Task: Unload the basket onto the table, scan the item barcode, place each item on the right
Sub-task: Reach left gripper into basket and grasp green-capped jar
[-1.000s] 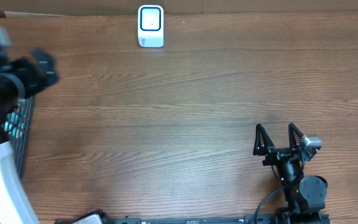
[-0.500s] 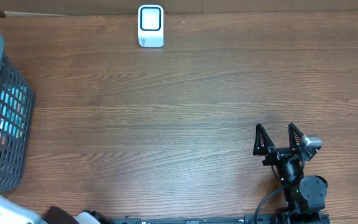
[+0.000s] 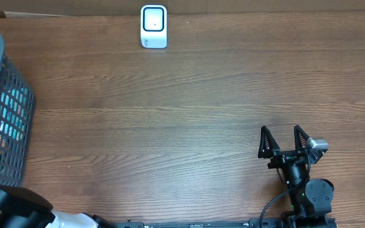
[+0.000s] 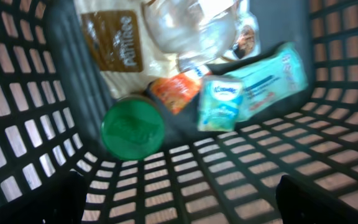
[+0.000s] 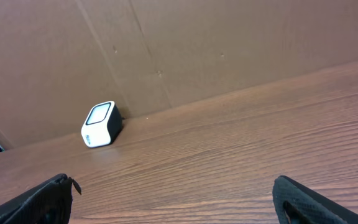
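Since a second ago the left arm (image 3: pixel 11 206) has swung off the basket (image 3: pixel 8 95) down to the near-left corner of the overhead view, so the basket now shows uncovered. The blurred left wrist view looks into it at a green-lidded jar (image 4: pixel 132 129), an orange packet (image 4: pixel 174 93), a tissue pack (image 4: pixel 219 102) and a teal pack (image 4: pixel 269 78). The left gripper (image 4: pixel 179 199) gapes wide and empty over them. The right gripper (image 3: pixel 286 140) is equally wide and empty, parked well apart from the scanner (image 3: pixel 153 26) at the far edge. Nothing is picked yet — a grasp must come first.
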Tool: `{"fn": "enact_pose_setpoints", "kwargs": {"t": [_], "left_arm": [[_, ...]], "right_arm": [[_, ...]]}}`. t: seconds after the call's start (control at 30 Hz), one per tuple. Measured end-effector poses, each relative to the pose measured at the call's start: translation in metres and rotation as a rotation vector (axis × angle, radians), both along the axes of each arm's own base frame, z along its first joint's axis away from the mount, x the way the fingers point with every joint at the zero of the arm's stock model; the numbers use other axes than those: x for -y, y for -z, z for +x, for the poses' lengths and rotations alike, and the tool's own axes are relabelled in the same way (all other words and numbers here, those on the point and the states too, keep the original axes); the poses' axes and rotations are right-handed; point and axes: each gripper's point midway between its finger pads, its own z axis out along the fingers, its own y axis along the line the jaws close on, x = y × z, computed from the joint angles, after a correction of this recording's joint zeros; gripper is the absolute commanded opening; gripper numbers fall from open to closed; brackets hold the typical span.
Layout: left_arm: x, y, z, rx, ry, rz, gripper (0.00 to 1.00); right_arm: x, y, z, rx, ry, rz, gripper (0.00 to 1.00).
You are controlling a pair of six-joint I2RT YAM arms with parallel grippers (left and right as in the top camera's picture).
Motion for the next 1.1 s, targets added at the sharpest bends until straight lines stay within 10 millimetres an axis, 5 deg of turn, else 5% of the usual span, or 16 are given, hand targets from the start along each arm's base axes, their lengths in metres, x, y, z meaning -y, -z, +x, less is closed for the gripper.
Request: {"fn": "enact_pose_setpoints", "kwargs": {"t": [0.5, 0.83, 1.1], "left_arm": [[-0.006, 0.054, -0.022, -0.187, -0.033, -0.081, 1.0], [0.001, 0.11, -0.035, -0.254, -0.015, -0.131, 1.0], [-0.001, 0.117, -0.036, -0.254, -0.003, -0.124, 0.99]], "right_arm": [[0.0, 0.0, 0.0, 0.0, 0.0, 0.0, 1.0], [0.0, 0.0, 0.0, 0.0, 0.0, 0.0, 1.0], [0.0, 0.0, 0.0, 0.0, 0.0, 0.0, 1.0]]}}
